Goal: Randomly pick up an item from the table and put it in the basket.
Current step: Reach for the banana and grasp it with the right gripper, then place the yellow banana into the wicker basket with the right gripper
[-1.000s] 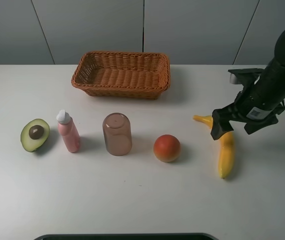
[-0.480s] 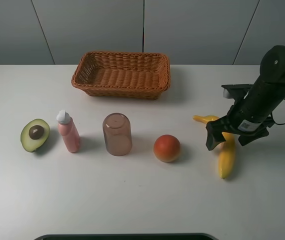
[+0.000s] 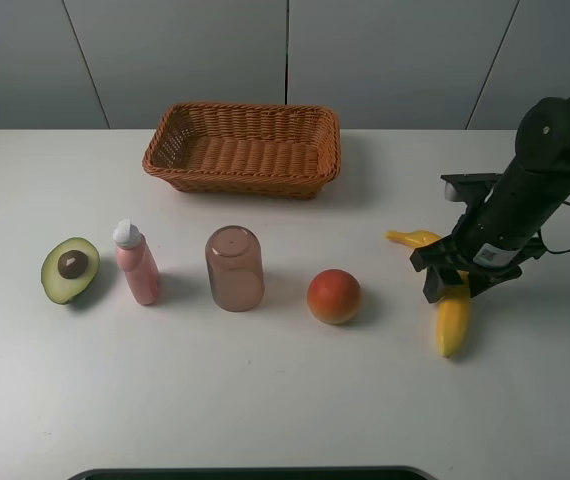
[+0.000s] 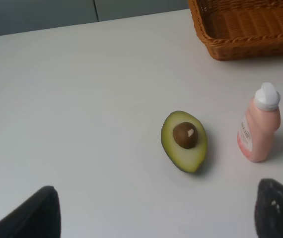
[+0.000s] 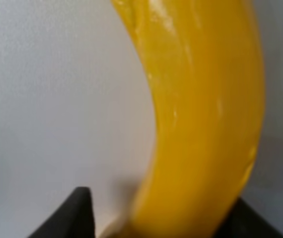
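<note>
The right gripper (image 3: 453,289) straddles the banana (image 3: 451,320) lying on the table (image 3: 265,400); jaws apart, one on each side.

Soft, even light falls from above and somewhat from the left in the exterior high view, leaving the white bench (image 3: 265,400) bright but not burnt out. The basket (image 3: 245,150), the avocado (image 3: 69,268) and the red-orange fruit (image 3: 334,296) each cast a short, faint-edged shadow to the right, and the fruit carries a dull highlight on top. That view is sharp throughout. The left wrist view is crisp in its middle, while the dark left fingers (image 4: 32,213) at its corners are blurred. The right wrist view is very close: the banana (image 5: 206,99) is out of focus, with smeared streaks of glare on its skin, and the right fingers (image 5: 74,215) are shapeless dark blurs.
</note>
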`<state>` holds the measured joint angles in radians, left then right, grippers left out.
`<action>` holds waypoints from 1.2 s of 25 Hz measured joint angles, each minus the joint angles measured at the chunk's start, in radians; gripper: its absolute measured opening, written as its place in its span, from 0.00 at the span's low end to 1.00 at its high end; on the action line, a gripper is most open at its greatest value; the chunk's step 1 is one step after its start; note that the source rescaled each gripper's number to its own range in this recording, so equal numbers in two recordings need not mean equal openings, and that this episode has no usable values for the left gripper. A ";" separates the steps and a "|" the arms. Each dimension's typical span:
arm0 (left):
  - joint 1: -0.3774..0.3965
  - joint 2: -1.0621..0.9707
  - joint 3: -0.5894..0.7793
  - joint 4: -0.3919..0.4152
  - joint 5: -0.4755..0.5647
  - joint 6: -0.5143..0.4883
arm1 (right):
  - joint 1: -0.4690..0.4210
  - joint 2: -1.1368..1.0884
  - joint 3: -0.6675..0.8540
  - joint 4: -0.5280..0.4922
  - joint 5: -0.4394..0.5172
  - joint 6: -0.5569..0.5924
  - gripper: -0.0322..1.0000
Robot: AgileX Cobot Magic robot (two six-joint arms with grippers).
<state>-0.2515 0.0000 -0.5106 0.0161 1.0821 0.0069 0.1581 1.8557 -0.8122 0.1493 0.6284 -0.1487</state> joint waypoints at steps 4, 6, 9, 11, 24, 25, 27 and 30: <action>0.000 0.000 0.000 0.000 0.000 0.000 | 0.000 0.000 0.000 0.002 0.000 0.000 0.03; 0.000 0.000 0.000 0.000 0.000 0.000 | 0.000 0.000 0.000 0.002 0.000 0.000 0.03; 0.000 0.000 0.000 0.000 0.000 -0.007 | 0.000 0.000 0.000 0.002 0.000 0.000 0.03; 0.000 0.000 0.000 0.000 0.000 -0.007 | 0.000 0.000 0.000 0.002 0.000 0.000 0.03; 0.000 0.000 0.000 0.000 0.000 -0.007 | 0.000 -0.064 -0.254 -0.043 0.310 0.000 0.03; 0.000 0.000 0.000 0.000 0.000 -0.007 | 0.000 -0.085 -0.298 -0.050 0.325 0.000 0.03; 0.000 0.000 0.000 0.000 0.000 -0.007 | 0.000 -0.116 -0.387 -0.058 0.364 -0.008 0.03; 0.000 0.000 0.000 0.000 0.000 -0.007 | 0.000 -0.134 -0.534 -0.061 0.412 -0.056 0.03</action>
<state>-0.2515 0.0000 -0.5106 0.0161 1.0821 0.0000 0.1581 1.7215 -1.3462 0.0888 1.0405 -0.2050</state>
